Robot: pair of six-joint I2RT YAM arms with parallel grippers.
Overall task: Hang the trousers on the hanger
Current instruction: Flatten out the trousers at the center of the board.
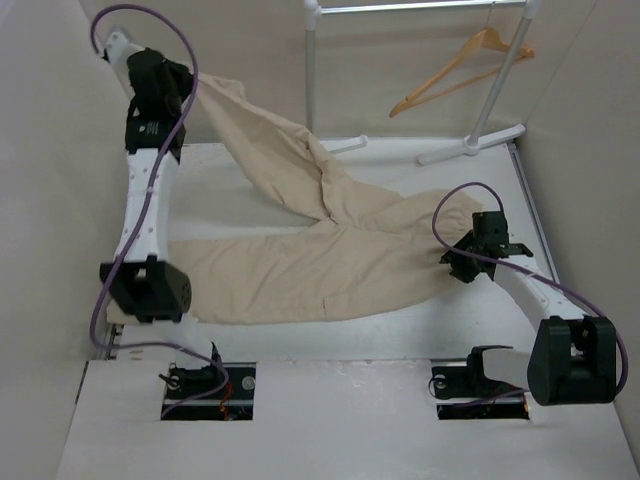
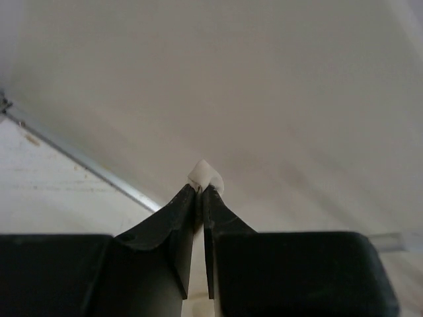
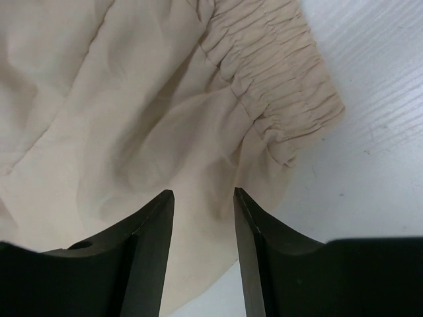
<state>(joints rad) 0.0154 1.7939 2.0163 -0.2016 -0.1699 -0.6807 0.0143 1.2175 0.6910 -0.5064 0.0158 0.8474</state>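
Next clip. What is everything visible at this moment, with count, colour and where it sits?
beige soft cloth trousers: one, beige, spread across the table, one leg lifted at far left.
slim orange-tan wooden hanger: one, orange-tan, hanging from the rack, far right.
white metal rack: one, white, at the table's far edge.
table: one, white, under the trousers.
cables: two, purple, one looping along each arm.
left arm: one, white and black, reaching far left.
right arm: one, white and black, near right.
left gripper: one, black, shut on the raised trouser leg.
right gripper: one, black, open above the gathered waist.
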